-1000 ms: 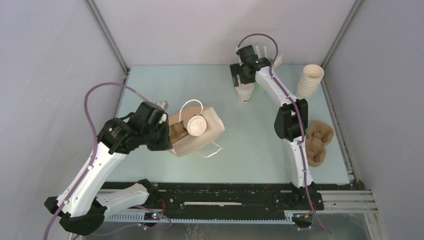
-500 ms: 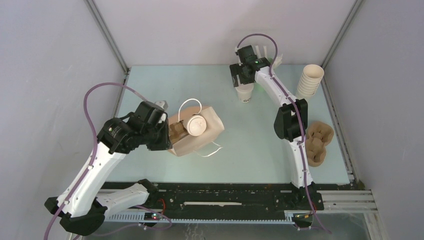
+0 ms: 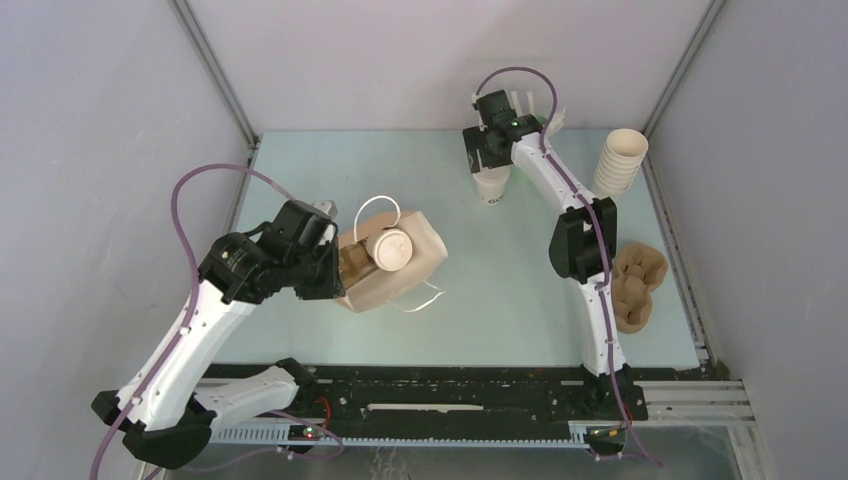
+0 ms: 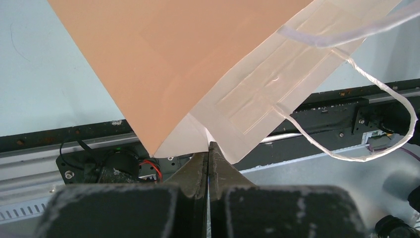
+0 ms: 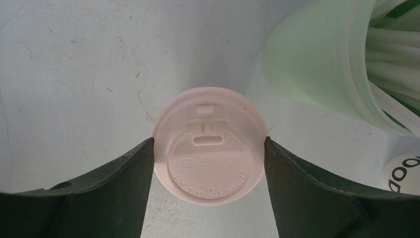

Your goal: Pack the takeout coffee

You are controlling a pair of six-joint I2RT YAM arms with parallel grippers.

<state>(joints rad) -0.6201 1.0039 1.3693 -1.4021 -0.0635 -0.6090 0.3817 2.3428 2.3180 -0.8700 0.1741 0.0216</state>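
Right gripper (image 3: 489,158) is at 1 o'clock on the pale green table (image 3: 300,170). It grasps the far small cream-white paper cup with round white plastic lid (image 3: 491,186). In the right wrist view both fingers (image 5: 124,178) press the lid rim at 3 and 9 o'clock, with the lid (image 5: 209,146) centred. A second ago the jaws stood wider and clear of the cup, so they have closed in. The far cup still stands upright on the table and has barely shifted.

The pale green plastic cup of white sticks (image 5: 317,64) stands at 2 o'clock of the far cup, near it but apart.

Left gripper (image 3: 333,272) is clenched on the rim edge of the brown paper bag with white string handles (image 3: 405,270). In the left wrist view the fingertips (image 4: 208,148) are pressed together at the bag's corner. The grip is unchanged from the earlier frame; the arm and bag have nudged slightly.

The bag is upright near table centre, mouth facing up. The other small cream-white lidded paper cup (image 3: 392,249) lies tipped at that mouth, about where it was before. How far inside it sits is unclear.

The tall stack of lidless cream paper cups (image 3: 620,160) at 2 o'clock is unmoved. So is the brown moulded pulp cup carrier (image 3: 636,285) at 4 o'clock.
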